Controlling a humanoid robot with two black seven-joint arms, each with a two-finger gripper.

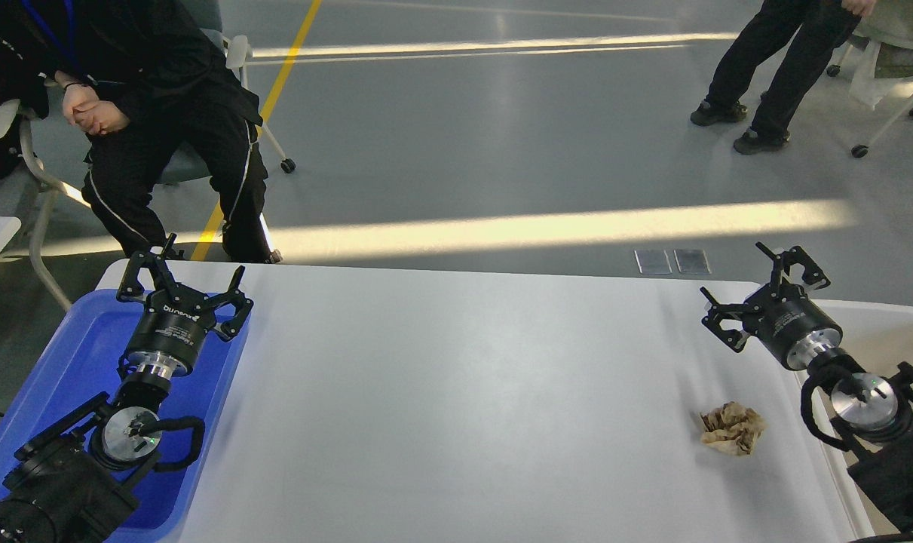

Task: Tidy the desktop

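Note:
The desktop (pixel 456 392) is a large white tabletop with rounded corners. A crumpled brown paper ball (pixel 732 427) lies on it near the right edge. My right gripper (pixel 761 283) is open and empty, above the table's far right corner, some way beyond the paper ball. My left gripper (pixel 181 277) is open and empty over the far end of the blue tray (pixel 79 354) at the table's left.
A beige bin (pixel 878 332) stands against the table's right edge, partly behind my right arm. A seated person (pixel 147 113) is just beyond the table's far left corner. Another person (pixel 773 68) stands on the floor at the far right.

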